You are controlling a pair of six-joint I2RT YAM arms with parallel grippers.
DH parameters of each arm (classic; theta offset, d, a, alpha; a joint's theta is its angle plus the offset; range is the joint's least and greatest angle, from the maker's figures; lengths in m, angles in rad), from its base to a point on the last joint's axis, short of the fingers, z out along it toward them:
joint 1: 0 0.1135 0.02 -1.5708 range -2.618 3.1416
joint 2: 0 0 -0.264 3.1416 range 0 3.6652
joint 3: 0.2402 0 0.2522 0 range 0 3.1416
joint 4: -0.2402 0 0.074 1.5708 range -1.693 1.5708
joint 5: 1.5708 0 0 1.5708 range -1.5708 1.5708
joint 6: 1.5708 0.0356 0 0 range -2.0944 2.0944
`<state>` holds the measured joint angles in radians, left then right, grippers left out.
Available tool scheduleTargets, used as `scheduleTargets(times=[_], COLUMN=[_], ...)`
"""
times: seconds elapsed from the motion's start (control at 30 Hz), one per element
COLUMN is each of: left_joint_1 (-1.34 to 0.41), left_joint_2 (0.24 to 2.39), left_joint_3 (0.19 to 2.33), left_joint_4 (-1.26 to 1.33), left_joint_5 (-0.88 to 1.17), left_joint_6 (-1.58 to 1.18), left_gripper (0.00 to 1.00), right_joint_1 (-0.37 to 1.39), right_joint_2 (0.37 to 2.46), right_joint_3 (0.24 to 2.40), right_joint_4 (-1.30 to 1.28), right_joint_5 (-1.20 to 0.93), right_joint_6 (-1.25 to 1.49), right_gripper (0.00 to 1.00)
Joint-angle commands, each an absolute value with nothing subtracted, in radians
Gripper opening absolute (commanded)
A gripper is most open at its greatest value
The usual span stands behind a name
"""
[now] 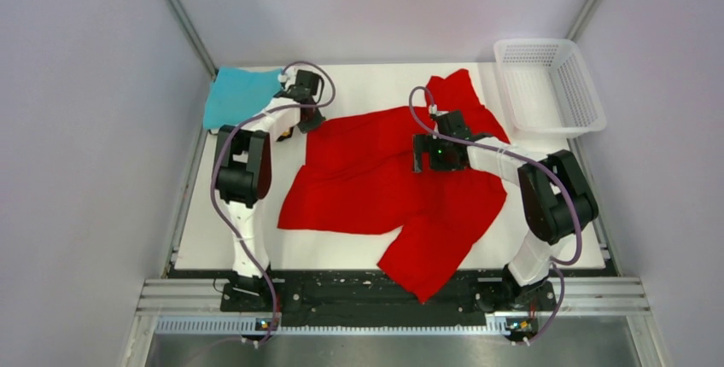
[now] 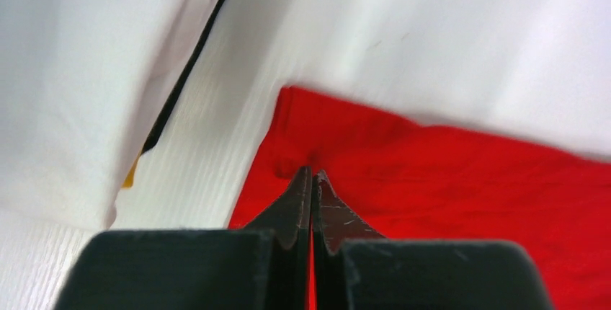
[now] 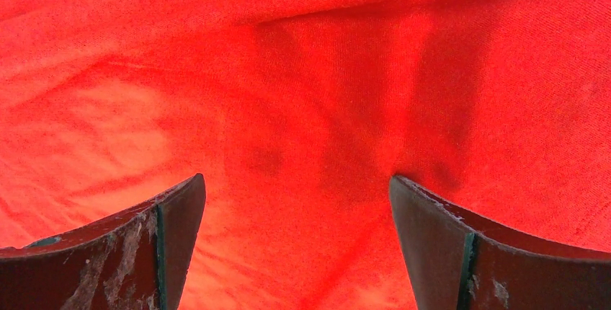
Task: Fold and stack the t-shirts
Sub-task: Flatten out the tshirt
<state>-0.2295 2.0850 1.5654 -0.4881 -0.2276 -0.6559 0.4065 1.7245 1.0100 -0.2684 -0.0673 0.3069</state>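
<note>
White mesh basket (image 1: 586,85) just beside red t-shirt (image 1: 367,175)

1. I work in a robotics lab cell, not a home.
2. Plain pale panels (image 1: 77,128) wall in my white worktop (image 1: 376,81).
3. Aluminium rails (image 1: 171,294) and a black base plate (image 1: 367,286) anchor my left arm (image 1: 243,171) and right arm (image 1: 555,196).
4. Purple cables (image 1: 331,87) loop along them.

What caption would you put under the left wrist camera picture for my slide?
Left gripper pinched shut on the edge of the red t-shirt, lying on the white table.
</note>
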Motion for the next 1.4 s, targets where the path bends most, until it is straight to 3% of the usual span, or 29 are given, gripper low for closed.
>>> scheduleTargets(times=[0.0, 0.4, 0.6, 0.63, 0.73, 0.8, 0.83, 1.03, 1.23, 1.37], left_joint_1=[-0.221, -0.177, -0.146, -0.142, -0.141, -0.142, -0.143, -0.163, -0.216, -0.258], left_joint_2=[2.125, 2.392, 2.447, 2.453, 2.443, 2.418, 2.403, 2.275, 2.093, 2.059], left_joint_3=[1.706, 2.121, 2.206, 2.224, 2.246, 2.240, 2.234, 2.111, 1.786, 1.679], left_joint_4=[-0.428, -0.471, -0.455, -0.459, -0.445, -0.433, -0.427, -0.419, -0.365, -0.370], left_joint_5=[-0.235, -0.321, -0.300, -0.279, -0.220, -0.196, -0.191, -0.120, -0.120, -0.088], left_joint_6=[-0.666, -0.677, -0.702, -0.704, -0.686, -0.675, -0.668, -0.642, -0.638, -0.632], left_gripper=[0.00, 0.00, 0.02, 0.15, 0.70, 0.94, 0.98, 0.99, 0.99, 0.99], right_joint_1=[0.412, 0.412, 0.411, 0.412, 0.411, 0.411, 0.412, 0.412, 0.385, 0.305], right_joint_2=[1.790, 1.823, 1.824, 1.825, 1.822, 1.815, 1.810, 1.742, 1.646, 1.662], right_joint_3=[0.972, 1.001, 1.015, 1.017, 1.024, 1.033, 1.038, 1.083, 1.120, 1.160], right_joint_4=[-0.363, -0.371, -0.386, -0.387, -0.390, -0.390, -0.391, -0.390, -0.379, -0.371], right_joint_5=[-0.011, -0.003, -0.003, -0.003, -0.003, -0.003, -0.003, -0.012, 0.030, 0.006], right_joint_6=[0.296, 0.276, 0.263, 0.263, 0.260, 0.261, 0.262, 0.269, 0.284, 0.311], right_gripper=[0.98, 0.98, 0.98, 0.98, 0.98, 0.98, 0.98, 0.99, 0.99, 0.99])
